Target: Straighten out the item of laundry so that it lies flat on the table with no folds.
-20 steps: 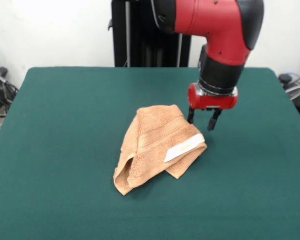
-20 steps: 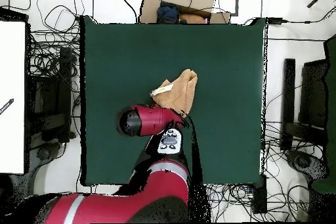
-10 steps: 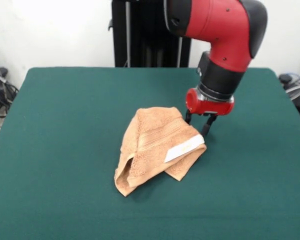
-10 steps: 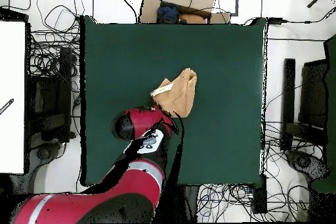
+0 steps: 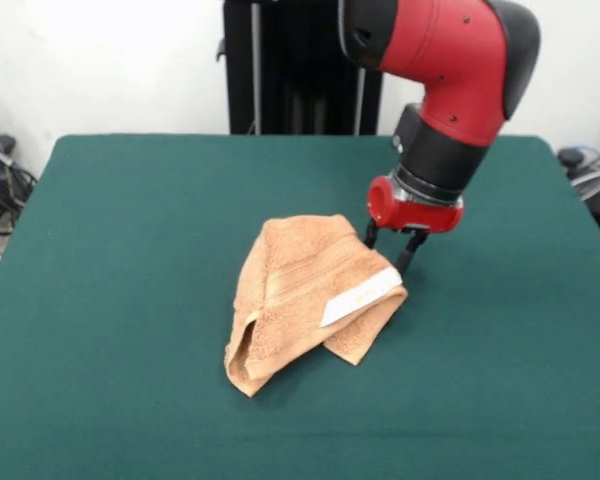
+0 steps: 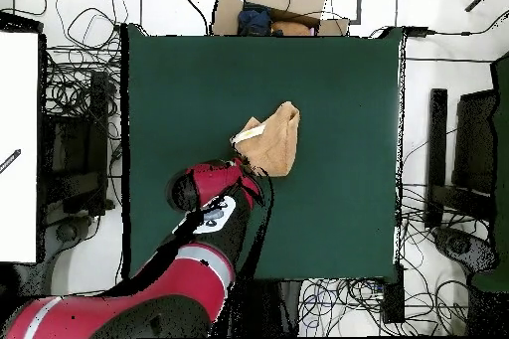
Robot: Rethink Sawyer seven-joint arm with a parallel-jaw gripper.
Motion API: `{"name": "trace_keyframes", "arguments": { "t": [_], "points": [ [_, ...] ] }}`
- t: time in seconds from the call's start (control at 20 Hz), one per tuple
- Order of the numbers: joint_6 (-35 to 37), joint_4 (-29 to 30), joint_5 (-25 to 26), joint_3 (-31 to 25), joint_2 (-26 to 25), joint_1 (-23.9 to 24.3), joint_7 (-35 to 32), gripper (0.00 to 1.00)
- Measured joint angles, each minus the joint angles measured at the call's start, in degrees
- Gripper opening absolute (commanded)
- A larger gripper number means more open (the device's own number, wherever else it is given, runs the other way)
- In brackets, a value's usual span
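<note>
While the front view looks across a large rectangular table covered in dark green felt-like cloth [image 5: 110, 260], a small orange-tan terry towel [image 5: 305, 300] lies crumpled a little right of the table's middle, folded over itself into a rough wedge. Its wide end sits toward the far right and it narrows to a bunched, doubled corner at the near left. A woven band runs across the upper layer, and a long white tag with yellow print [image 5: 360, 296] lies slantwise on the right part of the towel. A red and black robot arm [image 5: 450, 80] comes down from above on the right, ending in a red gripper with two black fingers at the towel's far right edge. The two dark fingers [image 5: 408, 253] stand spread apart, with a gap between them, and hold nothing; their tips are down near the cloth just beside the towel's edge, though contact cannot be made out. From the overhead view, the same green table [image 6: 338, 77] fills the centre, with the towel [image 6: 274, 141] a little above the middle and its white tag [image 6: 249, 134] along its left edge. The red arm [image 6: 204, 226] reaches up from the bottom left, its wrist ending at the towel's lower left corner; the fingers are hidden there under the wrist.
</note>
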State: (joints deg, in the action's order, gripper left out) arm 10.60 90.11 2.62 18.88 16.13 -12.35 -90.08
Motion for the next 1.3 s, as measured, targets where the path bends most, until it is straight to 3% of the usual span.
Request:
{"name": "trace_keyframes", "arguments": {
  "t": [1.3],
  "points": [
    [0.0,-4.1,-1.1,9.7,-2.2,-5.2,0.0,1.00]
  ]
}}
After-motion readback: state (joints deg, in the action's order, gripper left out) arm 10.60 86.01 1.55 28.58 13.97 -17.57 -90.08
